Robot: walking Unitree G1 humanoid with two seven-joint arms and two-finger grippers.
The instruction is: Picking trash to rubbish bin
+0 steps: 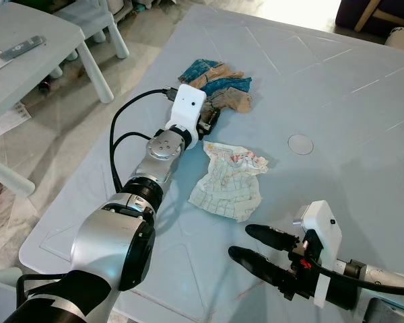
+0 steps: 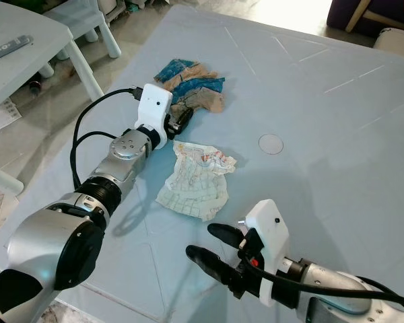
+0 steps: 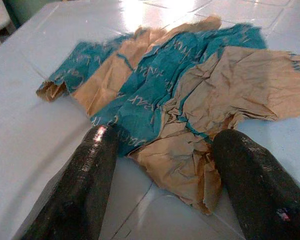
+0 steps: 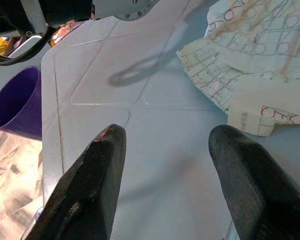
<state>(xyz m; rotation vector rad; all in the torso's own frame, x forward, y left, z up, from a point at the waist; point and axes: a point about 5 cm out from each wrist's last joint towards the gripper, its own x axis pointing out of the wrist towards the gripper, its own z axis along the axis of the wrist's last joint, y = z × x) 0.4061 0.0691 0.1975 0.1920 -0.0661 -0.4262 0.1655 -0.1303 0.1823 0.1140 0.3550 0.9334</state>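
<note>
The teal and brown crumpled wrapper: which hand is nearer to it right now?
Left. The left hand is at the teal and brown wrapper, open fingers straddling its near edge. The right hand sits open, well short, beyond the white printed paper.

Teal-and-tan wrapper [image 3: 190, 95] lettering (crumpled, illegible), checked paper [image 4: 260, 65] print unreadable

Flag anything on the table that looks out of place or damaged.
Two crumpled bits of litter lie on the pale table: a teal-and-brown paper wrapper, with the open left gripper at its near edge, and a torn white printed paper beside it. The right gripper hovers open nearby.
</note>
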